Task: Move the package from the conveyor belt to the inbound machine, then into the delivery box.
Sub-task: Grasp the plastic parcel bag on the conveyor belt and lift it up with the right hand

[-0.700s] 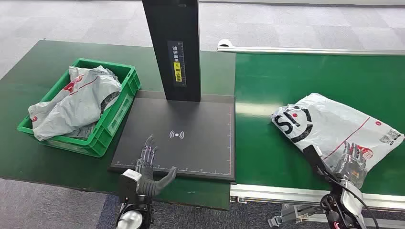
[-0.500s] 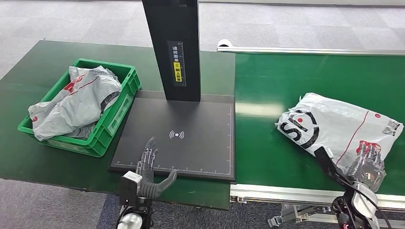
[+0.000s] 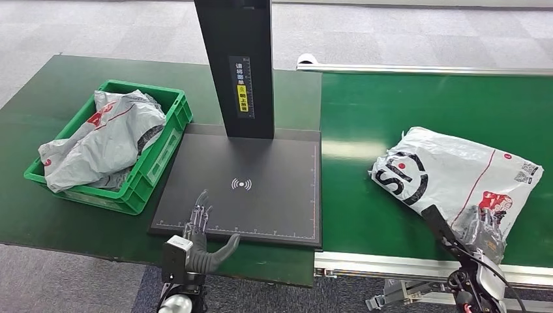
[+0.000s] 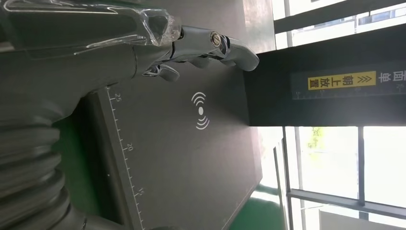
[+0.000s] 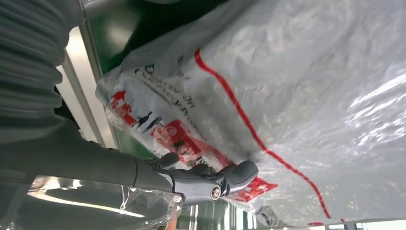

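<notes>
Package [image 3: 456,175], a grey-white poly bag with a black circular logo and a red stripe, lies flat on the green belt [image 3: 391,104], right of the scanner pad [image 3: 261,189] and well apart from it. Its near right corner sits close to the belt's front rail [image 3: 378,264].

Right hand [image 3: 482,225]: head view shows it at the bag's near right corner, on the red printed patch, with clear film over the fingers. Right wrist view adds detail: fingers [image 5: 234,172] reach forward against the crinkled bag [image 5: 297,81] beside the red print, and they lie over the bag's face. Whether the hand clamps the bag or only touches it, I cannot tell from either view.

Left hand [image 3: 203,228]: head view shows it at the pad's front edge, fingers extended and apart, thumb out to the side, holding nothing. Left wrist view confirms the fingers [image 4: 215,45] hover straight over the pad's ruled edge, with the white wireless mark [image 4: 202,111] ahead and the black post [image 4: 325,81] with its yellow label beyond.

Head view also shows the green crate [image 3: 153,166] left of the pad on the bench [image 3: 39,111], holding other grey bags [image 3: 107,134] heaped above its rim.
</notes>
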`<action>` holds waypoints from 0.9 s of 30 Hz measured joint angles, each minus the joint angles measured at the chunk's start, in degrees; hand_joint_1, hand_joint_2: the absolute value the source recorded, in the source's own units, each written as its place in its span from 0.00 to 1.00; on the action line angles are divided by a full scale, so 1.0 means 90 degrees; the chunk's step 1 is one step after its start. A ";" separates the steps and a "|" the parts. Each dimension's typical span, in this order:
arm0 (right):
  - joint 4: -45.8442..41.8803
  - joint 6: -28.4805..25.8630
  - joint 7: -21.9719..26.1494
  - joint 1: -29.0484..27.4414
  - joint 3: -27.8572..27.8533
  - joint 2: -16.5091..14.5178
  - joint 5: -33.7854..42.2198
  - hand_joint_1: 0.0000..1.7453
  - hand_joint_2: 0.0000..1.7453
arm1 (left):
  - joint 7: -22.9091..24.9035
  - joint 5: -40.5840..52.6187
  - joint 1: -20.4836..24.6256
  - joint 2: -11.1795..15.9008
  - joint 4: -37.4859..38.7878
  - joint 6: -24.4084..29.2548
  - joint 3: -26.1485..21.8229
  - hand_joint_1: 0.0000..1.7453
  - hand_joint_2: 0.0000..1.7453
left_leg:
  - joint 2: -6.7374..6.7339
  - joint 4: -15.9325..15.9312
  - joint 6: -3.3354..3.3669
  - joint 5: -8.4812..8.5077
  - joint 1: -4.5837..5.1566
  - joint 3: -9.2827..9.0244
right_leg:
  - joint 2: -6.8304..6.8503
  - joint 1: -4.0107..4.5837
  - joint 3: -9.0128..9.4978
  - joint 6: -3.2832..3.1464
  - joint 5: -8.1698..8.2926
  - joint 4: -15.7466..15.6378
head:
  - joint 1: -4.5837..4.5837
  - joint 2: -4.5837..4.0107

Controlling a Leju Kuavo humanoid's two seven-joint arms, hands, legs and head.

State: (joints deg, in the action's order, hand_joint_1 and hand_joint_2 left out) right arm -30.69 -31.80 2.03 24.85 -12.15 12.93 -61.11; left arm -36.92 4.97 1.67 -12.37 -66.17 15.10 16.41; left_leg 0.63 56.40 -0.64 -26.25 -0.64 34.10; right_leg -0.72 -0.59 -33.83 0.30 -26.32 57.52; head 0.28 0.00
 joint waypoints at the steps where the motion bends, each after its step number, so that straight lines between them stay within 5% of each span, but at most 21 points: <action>1: 0.0009 0.0002 0.0020 0.0000 -0.0007 -0.0044 0.0029 0.00 1.00 | 0.0015 0.0014 -0.0019 0.0000 -0.0019 0.0001 -0.0001 0.00 1.00 | 0.0000 0.0000 0.0000 0.0000 0.0000 0.0000 | 0.0000 0.0000 0.0000 0.0000 0.0000 0.0000 | 0.0000 0.0000; 2: 0.0017 0.0002 0.0022 0.0000 -0.0015 -0.0083 0.0042 0.04 1.00 | 0.0035 0.0032 -0.0031 0.0000 -0.0035 0.0000 -0.0001 0.00 1.00 | 0.0000 0.0000 0.0000 0.0000 0.0000 -0.0001 | 0.0000 0.0000 0.0000 0.0000 0.0000 0.0000 | 0.0000 0.0000; 6: 0.0055 -0.0001 -0.0040 0.0003 -0.0030 -0.0189 0.0024 0.95 1.00 | 0.0153 0.0111 -0.0043 0.0000 -0.0086 -0.0005 -0.0002 0.00 1.00 | -0.0003 0.0000 0.0000 0.0000 0.0000 -0.0005 | 0.0000 0.0001 0.0003 0.0000 0.0000 0.0000 | 0.0002 0.0000; 7: 0.0069 -0.0006 -0.0047 -0.0001 -0.0031 -0.0210 0.0025 1.00 1.00 | 0.0179 0.0121 -0.0043 0.0000 -0.0099 -0.0008 -0.0002 0.00 1.00 | -0.0003 0.0000 0.0000 0.0000 0.0000 -0.0006 | 0.0000 0.0000 0.0004 0.0000 0.0000 0.0000 | 0.0002 0.0000; 19: 0.0110 -0.0126 0.0162 -0.0014 -0.0046 -0.0320 0.0155 1.00 1.00 | 0.0307 0.0276 -0.0056 -0.0002 -0.0205 -0.0104 -0.0046 0.00 1.00 | 0.0000 0.0000 0.0001 0.0000 -0.0001 -0.0010 | 0.0000 0.0001 0.0008 0.0000 0.0000 0.0000 | 0.0001 0.0000; 27: -0.0805 -0.0182 0.0951 -0.0268 0.0054 -0.0530 0.0783 1.00 1.00 | 0.0224 0.0323 -0.0086 -0.0002 -0.0336 0.0038 -0.0164 0.00 1.00 | -0.0002 -0.0001 0.0001 0.0001 -0.0001 -0.0007 | 0.0000 0.0001 0.0010 0.0000 0.0000 0.0001 | 0.0001 -0.0001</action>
State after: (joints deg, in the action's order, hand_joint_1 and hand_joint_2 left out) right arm -37.94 -33.43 10.59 22.43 -11.66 8.16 -54.07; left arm -34.90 7.88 0.90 -12.39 -69.19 15.44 14.94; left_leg 0.62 56.39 -0.64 -26.24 -0.64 34.03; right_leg -0.71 -0.59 -33.74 0.30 -26.32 57.52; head 0.29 -0.01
